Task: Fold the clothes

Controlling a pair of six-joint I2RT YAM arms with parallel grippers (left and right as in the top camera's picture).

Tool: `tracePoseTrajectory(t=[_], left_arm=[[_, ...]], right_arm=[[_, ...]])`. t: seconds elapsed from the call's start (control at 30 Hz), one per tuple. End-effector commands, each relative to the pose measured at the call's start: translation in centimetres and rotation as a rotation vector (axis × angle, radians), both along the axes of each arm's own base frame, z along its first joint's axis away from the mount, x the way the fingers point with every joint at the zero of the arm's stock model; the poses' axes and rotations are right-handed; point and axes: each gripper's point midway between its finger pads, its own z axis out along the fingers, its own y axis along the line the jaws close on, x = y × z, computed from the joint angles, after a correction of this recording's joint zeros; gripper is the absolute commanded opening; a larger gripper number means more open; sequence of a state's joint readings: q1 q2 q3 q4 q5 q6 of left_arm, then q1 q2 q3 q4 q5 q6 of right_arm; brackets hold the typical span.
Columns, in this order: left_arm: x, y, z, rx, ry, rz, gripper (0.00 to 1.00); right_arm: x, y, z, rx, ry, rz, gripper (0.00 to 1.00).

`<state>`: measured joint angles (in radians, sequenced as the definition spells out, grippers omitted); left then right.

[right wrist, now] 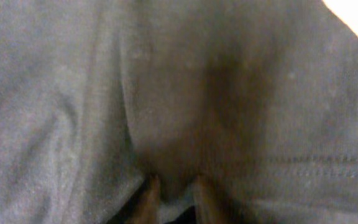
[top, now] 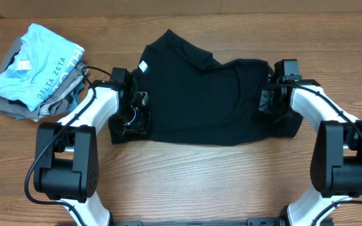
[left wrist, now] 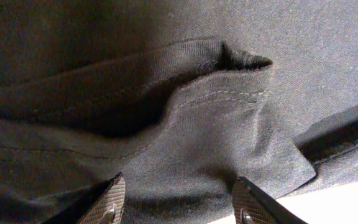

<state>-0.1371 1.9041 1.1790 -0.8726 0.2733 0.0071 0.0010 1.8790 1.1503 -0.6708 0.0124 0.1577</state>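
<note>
Wooden desk [top: 181, 182] under the T-shirt [top: 200, 100]: right gripper [right wrist: 174, 190] pinches thin cloth that could slip free; left gripper [left wrist: 179, 193], spread, holds nothing.

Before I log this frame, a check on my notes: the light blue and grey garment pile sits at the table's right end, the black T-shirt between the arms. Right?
No. The overhead view shows the garment pile at the table's left end, not its right. The black T-shirt does lie between the arms.
</note>
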Motion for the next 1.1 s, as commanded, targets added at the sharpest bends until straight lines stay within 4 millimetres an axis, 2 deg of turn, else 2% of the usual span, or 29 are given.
tracePoseTrajectory(t=[0.0, 0.03, 0.23, 0.3, 0.4, 0.5, 0.53, 0.63, 0.7, 0.73, 0.77, 0.8, 0.9, 0.93, 1.0, 1.07], left_arm=[[-0.8, 0.4, -1.8, 0.024, 0.048, -0.009, 0.6], [-0.8, 0.4, -1.8, 0.024, 0.048, -0.01, 0.6], [-0.8, 0.4, -1.8, 0.023, 0.048, -0.01, 0.6], [-0.8, 0.4, -1.8, 0.024, 0.049, -0.01, 0.6], [-0.8, 0.4, -1.8, 0.024, 0.05, -0.01, 0.6], [-0.8, 0.4, -1.8, 0.024, 0.049, -0.01, 0.6], [-0.8, 0.4, -1.8, 0.024, 0.049, -0.01, 0.6], [-0.9, 0.4, -1.8, 0.025, 0.053, -0.01, 0.6], [-1.0, 0.4, -1.8, 0.025, 0.056, -0.01, 0.6], [-1.0, 0.4, -1.8, 0.025, 0.056, -0.01, 0.6], [-1.0, 0.4, -1.8, 0.025, 0.056, -0.01, 0.6], [-1.0, 0.4, -1.8, 0.025, 0.055, -0.01, 0.6], [-1.0, 0.4, -1.8, 0.024, 0.055, -0.01, 0.6], [-1.0, 0.4, -1.8, 0.024, 0.055, -0.01, 0.6], [-1.0, 0.4, -1.8, 0.024, 0.055, -0.01, 0.6], [-1.0, 0.3, -1.8, 0.02, 0.055, -0.01, 0.59]], right_arm=[[0.1, -0.3, 0.5, -0.015, -0.002, 0.005, 0.06], [0.3, -0.3, 1.0, -0.015, -0.001, 0.003, 0.04], [2.2, -1.1, 4.6, -0.023, -0.022, -0.014, 0.04], [2.4, -2.1, 5.2, -0.08, -0.023, -0.028, 0.04], [2.9, -4.5, 6.3, -0.174, -0.041, -0.083, 0.04], [4.5, -7.0, 8.4, -0.195, -0.105, -0.142, 0.04], [5.1, -8.2, 9.3, -0.217, -0.132, -0.171, 0.04], [6.7, -13.6, 13.0, -0.292, -0.245, -0.346, 0.07], [7.2, -17.1, 15.2, -0.276, -0.329, -0.499, 0.13], [7.4, -18.1, 15.7, -0.25, -0.356, -0.543, 0.22], [7.5, -18.8, 15.9, -0.219, -0.373, -0.564, 0.41], [7.5, -19.3, 15.9, -0.166, -0.385, -0.573, 0.56], [6.4, -20.2, 15.1, -0.066, -0.353, -0.591, 0.77], [5.8, -20.2, 14.8, -0.046, -0.333, -0.596, 0.79], [3.9, -18.9, 13.6, 0.054, -0.238, -0.587, 0.76], [2.6, -16.4, 12.8, 0.16, -0.155, -0.523, 0.65]])
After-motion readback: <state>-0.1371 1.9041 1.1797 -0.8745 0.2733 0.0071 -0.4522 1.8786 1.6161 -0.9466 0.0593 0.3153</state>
